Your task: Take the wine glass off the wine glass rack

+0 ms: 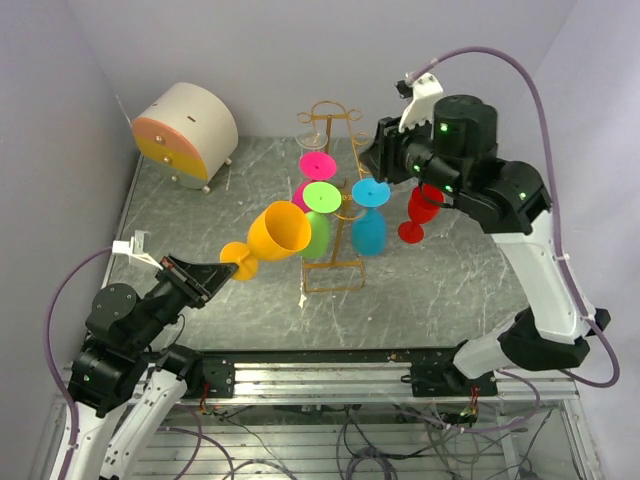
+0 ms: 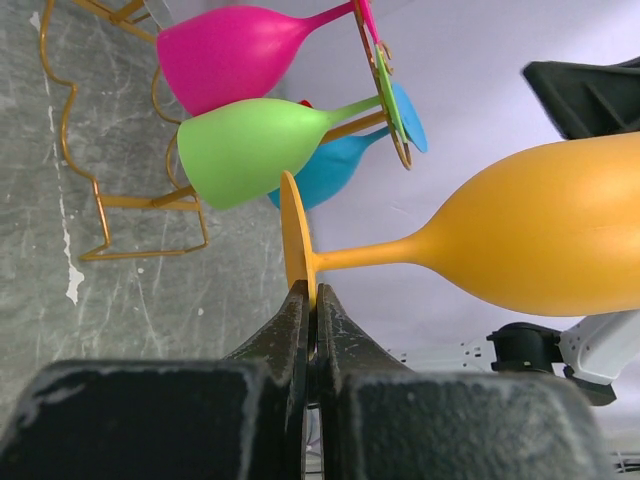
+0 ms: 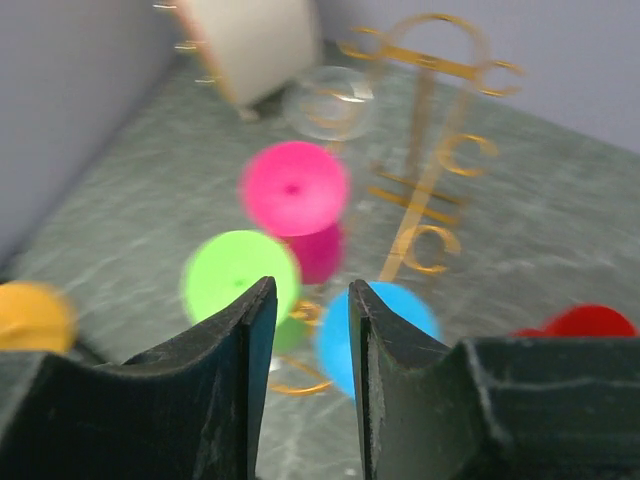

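The wine glass rack (image 1: 335, 289) was thin golden-orange wire. The yellow-orange wine glass (image 1: 275, 235) was one plain, unpatterned colour. The pink glass (image 1: 317, 166), green glass (image 1: 322, 197), blue glass (image 1: 370, 225) and red glass (image 1: 422, 208) were each a single solid colour, and the clear glass (image 1: 312, 135) was colourless. The tabletop (image 1: 450, 290) was dark grey with pale marbled veins. The round drawer box (image 1: 195, 118) was cream with orange and yellow fronts. The cables (image 1: 530, 80) were purple.
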